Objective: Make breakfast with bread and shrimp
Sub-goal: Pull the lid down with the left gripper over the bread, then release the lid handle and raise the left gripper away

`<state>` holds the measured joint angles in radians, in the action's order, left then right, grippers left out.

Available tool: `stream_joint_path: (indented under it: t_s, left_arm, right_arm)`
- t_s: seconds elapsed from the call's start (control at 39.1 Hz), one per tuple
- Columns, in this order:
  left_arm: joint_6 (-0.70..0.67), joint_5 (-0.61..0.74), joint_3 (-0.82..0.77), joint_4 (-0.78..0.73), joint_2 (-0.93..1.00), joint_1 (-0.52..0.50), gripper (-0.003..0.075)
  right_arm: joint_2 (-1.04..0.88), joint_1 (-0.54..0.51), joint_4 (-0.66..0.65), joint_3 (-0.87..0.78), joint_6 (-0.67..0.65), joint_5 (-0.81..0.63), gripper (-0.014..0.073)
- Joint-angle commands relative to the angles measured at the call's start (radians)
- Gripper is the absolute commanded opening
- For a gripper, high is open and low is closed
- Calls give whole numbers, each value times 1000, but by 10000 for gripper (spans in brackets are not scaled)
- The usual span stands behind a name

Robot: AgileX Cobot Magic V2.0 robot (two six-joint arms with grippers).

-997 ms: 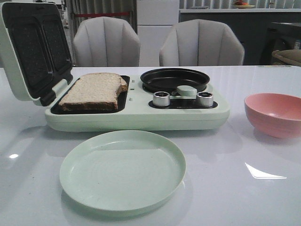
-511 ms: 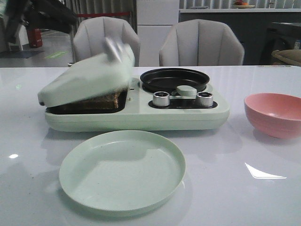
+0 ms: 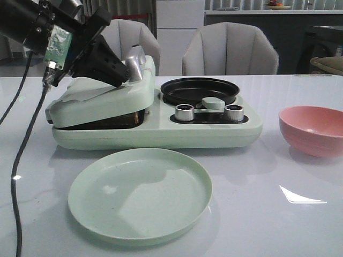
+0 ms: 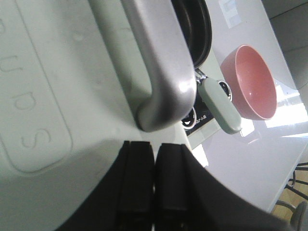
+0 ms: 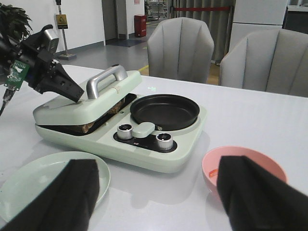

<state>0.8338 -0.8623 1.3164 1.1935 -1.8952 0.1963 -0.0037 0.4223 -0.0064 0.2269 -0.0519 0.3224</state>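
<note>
Across the white glossy surface (image 3: pixel 278 225) in the front view, the left arm's black pincer (image 3: pixel 122 76) presses on the pale green lid (image 3: pixel 102 99) of a mint-green breakfast maker (image 3: pixel 161 131), beside the lid's silver metal handle (image 3: pixel 135 63). The lid sits almost shut, tilted, over a slice of brown-crusted sandwich bread (image 3: pixel 120 116), only a dark edge of it showing in the gap. A round black frying pan (image 3: pixel 200 90) sits on the maker's right half, behind two silver knobs (image 3: pixel 184 112). A round pale green plate (image 3: pixel 140 195) lies in front, and a pink bowl (image 3: pixel 312 130) stands well to the right.

From the left wrist, the left pincer (image 4: pixel 154 180) has its two black fingers (image 4: pixel 137 178) closed together, holding nothing, tips against the lid (image 4: pixel 62 96) just beside the handle's foot (image 4: pixel 159 62). The pink bowl (image 4: pixel 250 82) shows beyond.

From the right wrist, the right pincer (image 5: pixel 159 202) hangs wide open above the surface (image 5: pixel 250 120), one finger (image 5: pixel 72 192) over the plate (image 5: pixel 29 185), the other over the bowl (image 5: pixel 214 161). The bread edge (image 5: pixel 96 124) peeks from under the lid (image 5: pixel 82 108). A small orange shrimp can be made out in the bowl.
</note>
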Motion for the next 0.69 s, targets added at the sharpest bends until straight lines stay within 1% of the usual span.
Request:
stream_joint_path:
  t_s: [0.0,0.26,0.33,0.46,0.66]
  left_arm:
    - [-11,-7,15,2,23,12,115]
    - [-11,14,16,-6,66,12,115]
    - [-13,24,30,-50,104,12,116]
    - [-89,22,79,-203,184,12,117]
    - [-279,26,140,-563,342,12,117]
  right_arm:
    - [12,-4,-11,27,4,-85,603]
    - [12,-4,-11,27,4,-85,603]
    - [12,-4,-11,27,4,-85,603]
    - [12,-4,-11,27,4,-85,603]
    - [12,-4,-11,27,4,-85,603]
